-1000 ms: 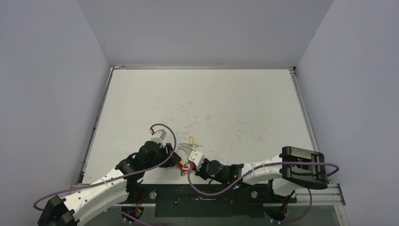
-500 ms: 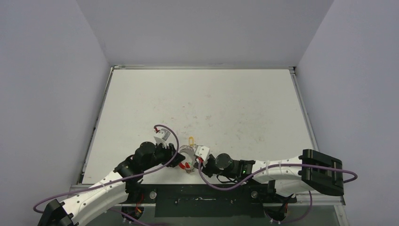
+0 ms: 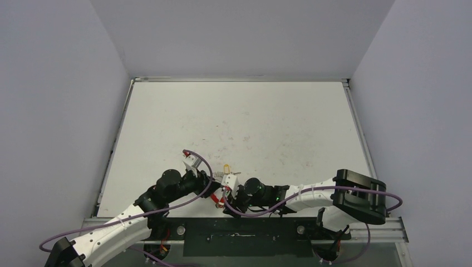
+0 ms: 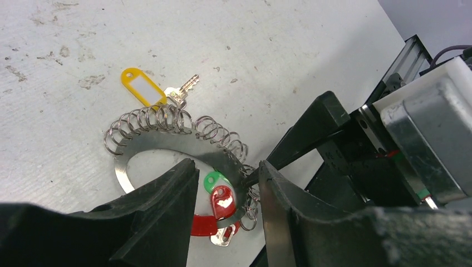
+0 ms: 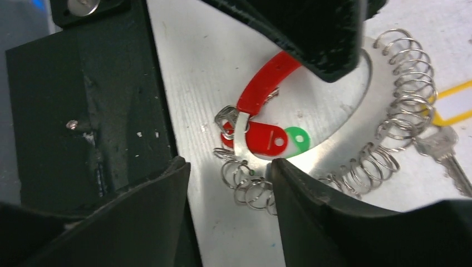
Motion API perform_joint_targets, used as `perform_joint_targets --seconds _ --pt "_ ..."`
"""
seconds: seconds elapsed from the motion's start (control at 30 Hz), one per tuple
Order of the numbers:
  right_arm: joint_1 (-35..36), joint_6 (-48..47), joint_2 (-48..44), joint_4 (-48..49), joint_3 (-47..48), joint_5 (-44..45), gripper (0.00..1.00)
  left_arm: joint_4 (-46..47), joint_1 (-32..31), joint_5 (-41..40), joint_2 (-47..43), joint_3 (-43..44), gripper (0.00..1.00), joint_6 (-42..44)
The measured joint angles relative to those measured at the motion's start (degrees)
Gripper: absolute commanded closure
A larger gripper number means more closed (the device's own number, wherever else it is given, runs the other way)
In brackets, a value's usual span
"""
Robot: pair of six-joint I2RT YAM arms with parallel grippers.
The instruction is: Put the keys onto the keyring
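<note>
The keyring [image 4: 167,142] is a flat silver band strung with small wire loops, with a red plastic piece [image 5: 261,86] on its rim. It lies near the table's front edge [image 3: 218,179]. Keys with a red tag [image 4: 224,201] and a green tag [image 4: 214,179] hang on the band. A key with a yellow tag [image 4: 143,88] lies just outside the ring. My left gripper [image 4: 225,166] is part open above the ring, not gripping it. My right gripper [image 5: 229,167] stands open over loose wire loops, opposite the left one.
The black mounting rail [image 5: 83,111] at the table's front edge runs right beside the right gripper's fingers. The white tabletop [image 3: 239,117] stretches away behind the ring, bounded by grey walls left and right.
My right gripper has gone from shut to open, and its arm has shifted slightly left toward the ring. The left gripper has risen and shifted a little, still part open.
</note>
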Motion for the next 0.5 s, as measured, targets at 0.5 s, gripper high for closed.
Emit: perform_joint_targets --seconds 0.5 --pt "0.00 -0.87 -10.32 -2.97 -3.21 3.19 0.60 -3.26 -0.11 -1.92 -5.14 -0.70 0.58 -2.14"
